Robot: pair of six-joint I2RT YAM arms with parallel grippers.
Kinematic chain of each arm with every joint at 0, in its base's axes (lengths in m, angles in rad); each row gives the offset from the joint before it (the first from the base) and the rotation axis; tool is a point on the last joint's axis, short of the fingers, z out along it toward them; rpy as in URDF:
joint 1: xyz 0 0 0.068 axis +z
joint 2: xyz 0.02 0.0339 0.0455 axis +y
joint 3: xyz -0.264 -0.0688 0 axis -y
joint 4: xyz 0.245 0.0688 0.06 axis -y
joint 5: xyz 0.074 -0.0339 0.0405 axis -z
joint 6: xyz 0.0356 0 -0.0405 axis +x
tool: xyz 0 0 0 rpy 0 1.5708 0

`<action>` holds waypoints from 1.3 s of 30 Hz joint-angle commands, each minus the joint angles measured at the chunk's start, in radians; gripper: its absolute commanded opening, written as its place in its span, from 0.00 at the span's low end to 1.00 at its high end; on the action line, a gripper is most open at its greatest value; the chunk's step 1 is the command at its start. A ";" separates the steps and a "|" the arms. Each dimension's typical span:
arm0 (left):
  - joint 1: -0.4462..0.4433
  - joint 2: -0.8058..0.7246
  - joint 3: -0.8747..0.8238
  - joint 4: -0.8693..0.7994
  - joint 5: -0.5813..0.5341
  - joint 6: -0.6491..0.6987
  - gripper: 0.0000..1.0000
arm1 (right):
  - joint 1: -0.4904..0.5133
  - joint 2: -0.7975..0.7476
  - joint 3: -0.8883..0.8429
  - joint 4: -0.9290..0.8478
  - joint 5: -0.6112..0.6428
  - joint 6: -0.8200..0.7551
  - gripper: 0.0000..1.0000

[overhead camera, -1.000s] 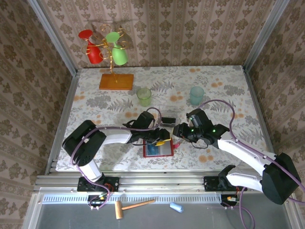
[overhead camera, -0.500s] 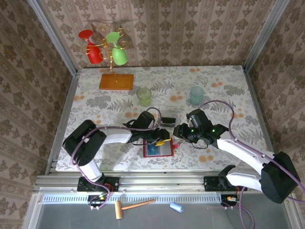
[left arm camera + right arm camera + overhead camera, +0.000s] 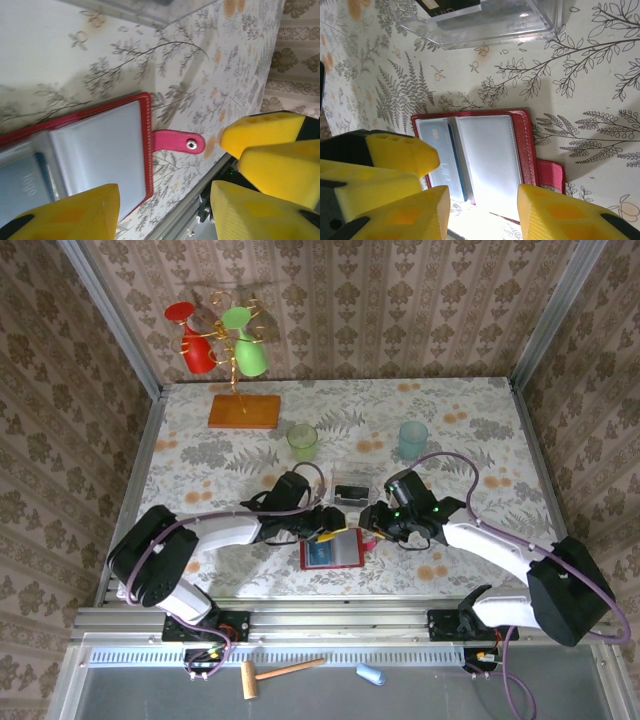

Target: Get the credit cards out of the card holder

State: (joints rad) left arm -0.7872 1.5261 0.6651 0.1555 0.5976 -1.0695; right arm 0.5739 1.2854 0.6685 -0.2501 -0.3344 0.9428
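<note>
A floral cloth covered the table, with patterned wallpaper behind. One red card holder (image 3: pixel 331 552) lay open and flat near the table's front edge, its long axis running left to right. In the right wrist view its snap tab (image 3: pixel 550 175) stuck out of the right edge. One blue card (image 3: pixel 456 165) sat in a grey pocket. The left gripper (image 3: pixel 165 215) and right gripper (image 3: pixel 482 210) hovered over the holder, each partly open and empty.

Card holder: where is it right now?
Top view: the red card holder lies open, flat on the table near its front edge, about centre, just in front of the clear plastic tray.
</note>
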 commanded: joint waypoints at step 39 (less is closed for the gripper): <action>0.060 -0.210 -0.229 -0.076 -0.090 0.023 0.29 | 0.194 0.375 0.200 0.121 -0.087 0.054 0.32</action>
State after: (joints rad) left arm -0.7364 1.3365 0.4515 0.1211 0.5232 -1.0718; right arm 0.7586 1.6436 0.8421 -0.1436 -0.4015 0.9810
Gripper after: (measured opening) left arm 0.289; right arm 0.318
